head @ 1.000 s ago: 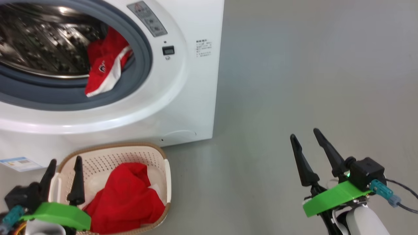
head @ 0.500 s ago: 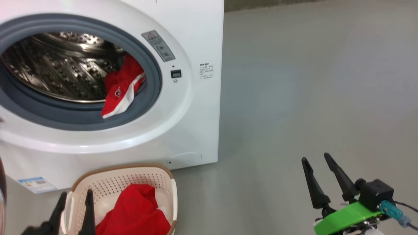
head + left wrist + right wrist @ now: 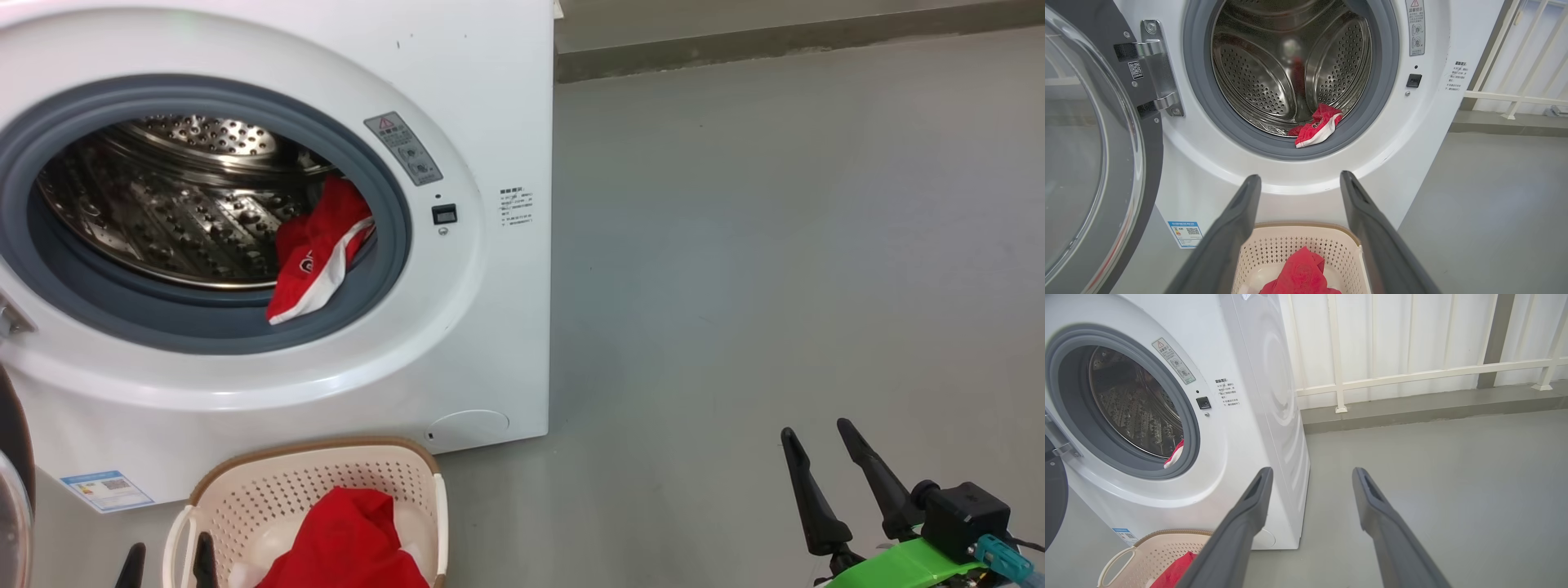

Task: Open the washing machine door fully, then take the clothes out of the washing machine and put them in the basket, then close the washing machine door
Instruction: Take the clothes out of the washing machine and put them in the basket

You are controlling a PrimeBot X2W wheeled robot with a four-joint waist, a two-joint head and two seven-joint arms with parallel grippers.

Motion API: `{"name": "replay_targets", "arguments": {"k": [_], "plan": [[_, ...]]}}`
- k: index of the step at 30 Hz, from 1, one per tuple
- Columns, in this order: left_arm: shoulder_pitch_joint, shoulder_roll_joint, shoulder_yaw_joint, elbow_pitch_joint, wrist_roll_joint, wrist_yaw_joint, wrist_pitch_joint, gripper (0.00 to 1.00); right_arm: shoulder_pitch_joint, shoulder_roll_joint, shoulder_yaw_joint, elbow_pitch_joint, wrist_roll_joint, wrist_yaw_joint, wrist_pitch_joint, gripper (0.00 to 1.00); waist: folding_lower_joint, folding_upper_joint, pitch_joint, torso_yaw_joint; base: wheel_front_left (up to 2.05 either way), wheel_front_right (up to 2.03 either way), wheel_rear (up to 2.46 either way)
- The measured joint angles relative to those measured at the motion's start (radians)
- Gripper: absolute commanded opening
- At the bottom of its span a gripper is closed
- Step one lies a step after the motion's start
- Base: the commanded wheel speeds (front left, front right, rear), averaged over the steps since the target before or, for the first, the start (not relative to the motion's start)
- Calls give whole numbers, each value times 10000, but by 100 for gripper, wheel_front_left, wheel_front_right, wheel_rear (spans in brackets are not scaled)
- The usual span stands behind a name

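The white washing machine (image 3: 490, 98) stands with its washing machine door (image 3: 1086, 163) swung wide to the left on its hinge. One piece of the clothes, red with white trim (image 3: 314, 253) (image 3: 1316, 128), lies on the grey gasket at the drum's lower right. Another red piece (image 3: 351, 547) (image 3: 1300, 273) lies in the cream basket (image 3: 310, 474) (image 3: 1274, 245) on the floor before the machine. My left gripper (image 3: 167, 555) (image 3: 1300, 177) hangs open and empty over the basket's near left side. My right gripper (image 3: 816, 428) (image 3: 1312, 471) is open and empty over the floor to the machine's right.
Grey floor (image 3: 775, 245) stretches to the right of the machine. Behind it runs a low kerb (image 3: 1412, 412) with a white railing (image 3: 1412, 371) and a pale wall. A blue label (image 3: 106, 490) sits low on the machine's front.
The head camera has tilted up, so the machine, the basket and both grippers sit lower in the picture. Both grippers stay open and empty; the clothes lie as before.
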Motion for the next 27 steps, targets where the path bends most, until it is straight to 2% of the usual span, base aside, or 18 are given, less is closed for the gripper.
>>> {"name": "replay_targets", "arguments": {"k": [27], "plan": [[-296, -86, -174, 75, -23, 0, 0, 100, 24, 169, -54, -90, -4, 0, 0, 100, 0, 0, 324, 106, 0, 0, 0]]}}
